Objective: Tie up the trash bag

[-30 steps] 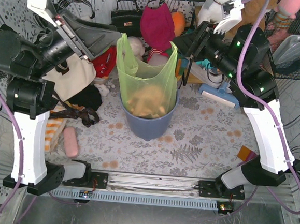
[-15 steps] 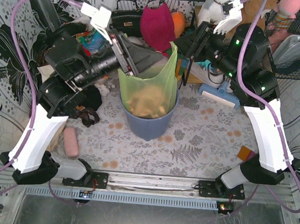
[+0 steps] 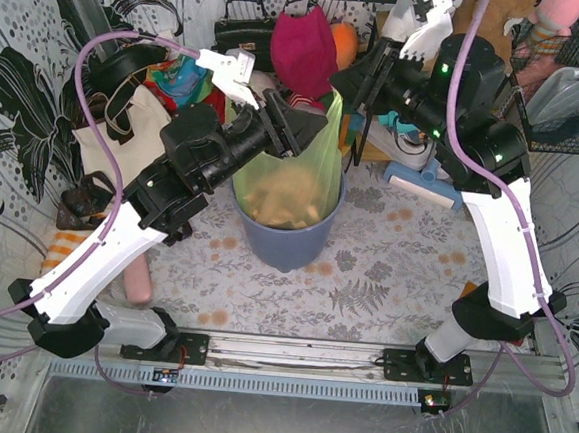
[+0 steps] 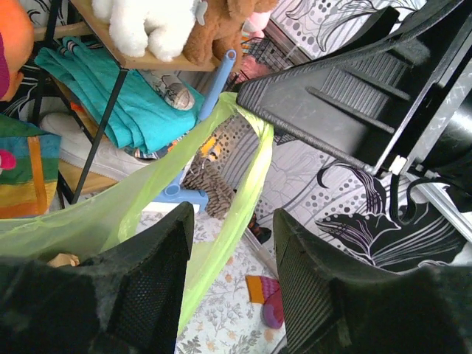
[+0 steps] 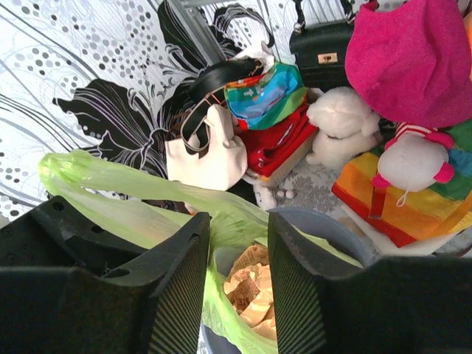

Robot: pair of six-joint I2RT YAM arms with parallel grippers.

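The left gripper (image 4: 230,214) and the right gripper (image 5: 237,217) are both unclenched, each with a fold of the trash bag (image 3: 314,158) showing in its gap. The bag sits in a bin (image 3: 285,244) on the flowered tablecloth (image 3: 385,274). Behind it, a handbag (image 3: 244,34) and plush toys (image 5: 341,118) crowd the back.

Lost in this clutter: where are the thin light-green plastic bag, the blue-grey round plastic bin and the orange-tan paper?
thin light-green plastic bag (image 3: 321,154): top view, right side film.
blue-grey round bin (image 3: 287,244): top view, front wall.
orange-tan paper (image 3: 283,198): top view, heap's middle.
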